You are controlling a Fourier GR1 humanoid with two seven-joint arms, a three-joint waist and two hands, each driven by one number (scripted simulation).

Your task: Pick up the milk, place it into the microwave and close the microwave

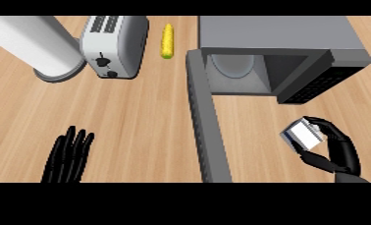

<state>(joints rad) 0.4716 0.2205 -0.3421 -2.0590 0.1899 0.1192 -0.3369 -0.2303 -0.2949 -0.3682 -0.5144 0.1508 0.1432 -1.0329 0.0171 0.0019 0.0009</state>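
Head view. At five o'clock the right hand [334,151] curls its fingers and thumb around the milk [305,135], a small white carton held above the counter [138,116], just in front of the microwave [279,35]. The microwave sits at one o'clock with its door [205,116] swung wide open, reaching toward six o'clock; a round plate [233,65] shows inside. At seven o'clock the left hand [69,155] rests open, fingers straight. At eleven o'clock stands a toaster [112,44], a paper towel roll [39,47] at ten o'clock beside it, and a corn cob [167,41] at twelve o'clock.
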